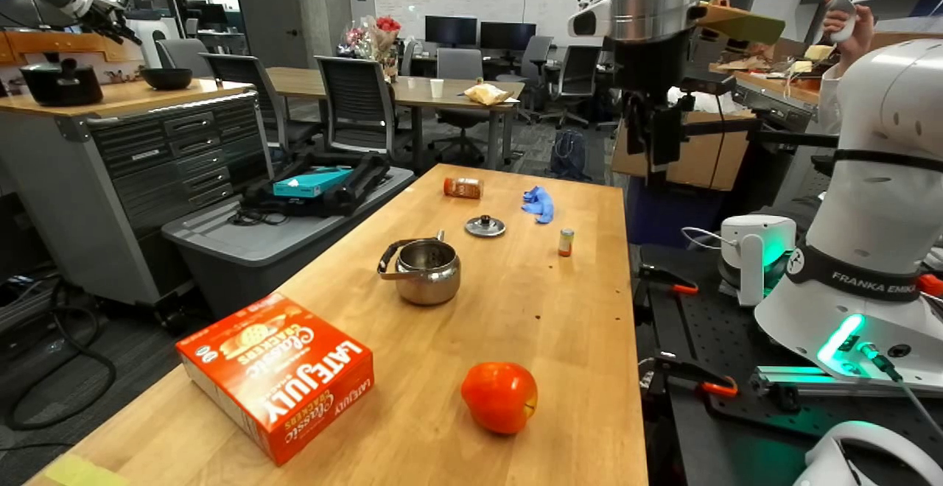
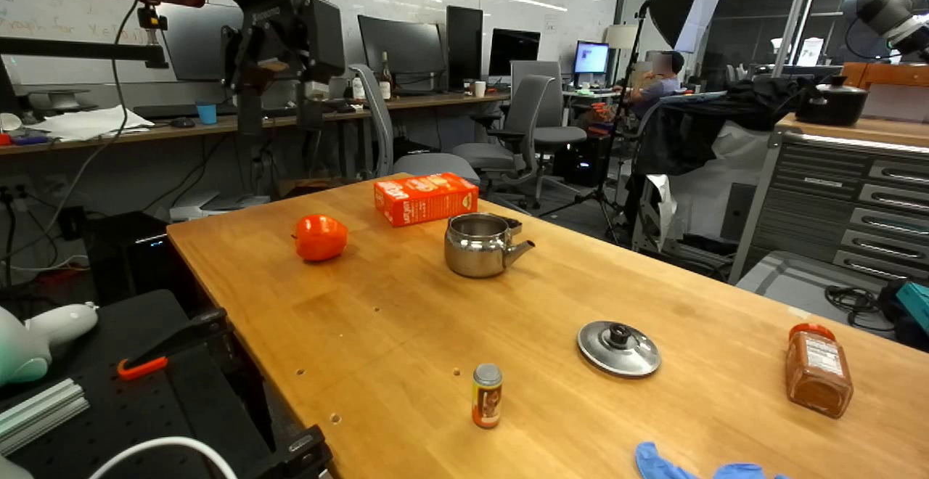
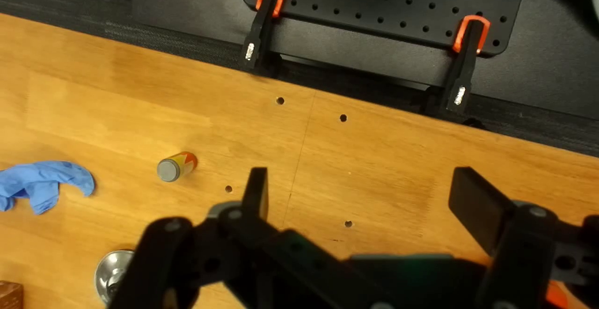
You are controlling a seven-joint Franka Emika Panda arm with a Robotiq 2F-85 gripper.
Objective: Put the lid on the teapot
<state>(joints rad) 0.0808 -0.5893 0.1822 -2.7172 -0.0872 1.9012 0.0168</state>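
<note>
The lid, a round silvery disc with a black knob, lies flat on the wooden table, knob up. It shows in both exterior views and partly in the wrist view, where a gripper part covers its right side. The teapot stands upright and open-topped on the table, apart from the lid, and also shows in an exterior view. The teapot does not show in the wrist view. My gripper is open and empty, high above the table near its robot-side edge.
A red cracker box and a red fruit lie beyond the teapot from the lid. A small can, a spice jar and a blue glove are around the lid. Clamps line the table edge.
</note>
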